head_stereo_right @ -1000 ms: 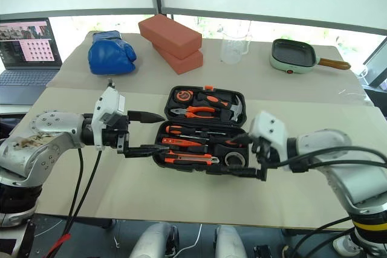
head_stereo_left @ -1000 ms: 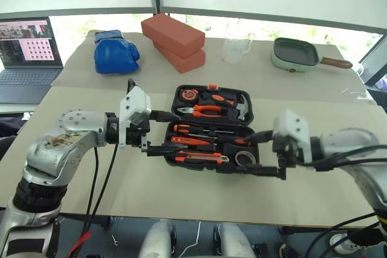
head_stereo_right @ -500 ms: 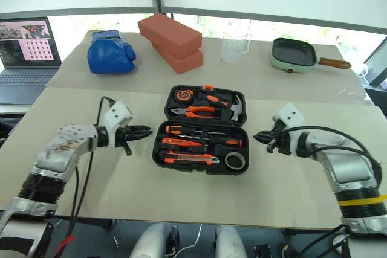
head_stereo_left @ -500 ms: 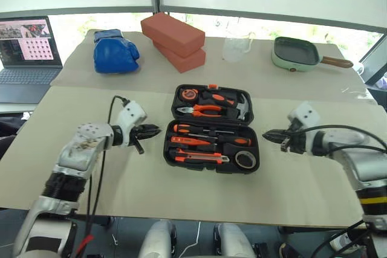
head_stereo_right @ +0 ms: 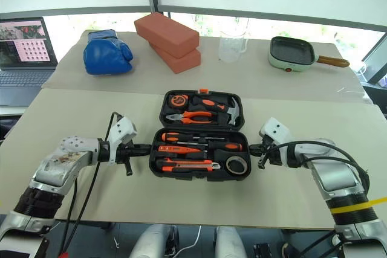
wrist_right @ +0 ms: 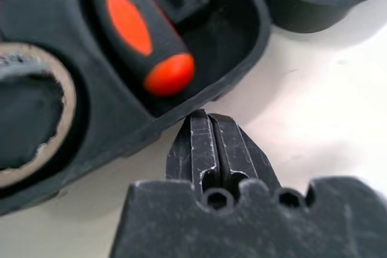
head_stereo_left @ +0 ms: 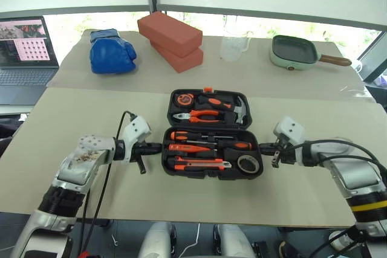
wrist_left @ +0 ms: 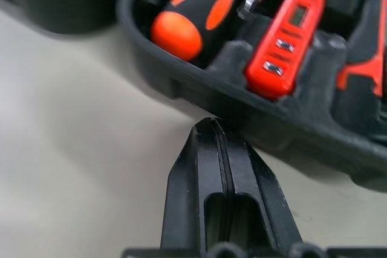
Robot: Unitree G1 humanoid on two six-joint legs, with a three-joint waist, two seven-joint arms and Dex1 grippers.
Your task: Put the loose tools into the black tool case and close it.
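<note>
Case: the black tool case (head_stereo_left: pixel 211 143) lies open on the table (head_stereo_left: pixel 91 113), right between the two grippers.
Tools: two screwdrivers (head_stereo_left: pixel 208 137), the red tester (head_stereo_left: pixel 188 147), the utility knife (head_stereo_left: pixel 196 163) and the tape roll (head_stereo_left: pixel 246 162) all sit in their slots in the near half.
Lid half: the far half holds the pliers (head_stereo_left: pixel 202 115) and the hammer (head_stereo_left: pixel 239 108).
Left gripper: the left gripper (head_stereo_left: pixel 154 147) has its fingers pressed tight together, holding nothing. In the left wrist view its tip (wrist_left: pixel 211 126) is right at the case's side wall.
Right gripper: the right gripper (head_stereo_left: pixel 264 147) is also pinched tight and holds nothing. Its tip (wrist_right: pixel 202 119) is right at the other side wall, just by a screwdriver's orange end.
Which way: the case lies straight ahead of both sets of fingers. Its long side runs from one gripper to the other.
Nearer arm: both look equally near.
Arm pose: both arms are low, reaching inward and tipped a bit down.
Next, I think: only the closing is left, so the far half must fold over toward the near half.
</note>
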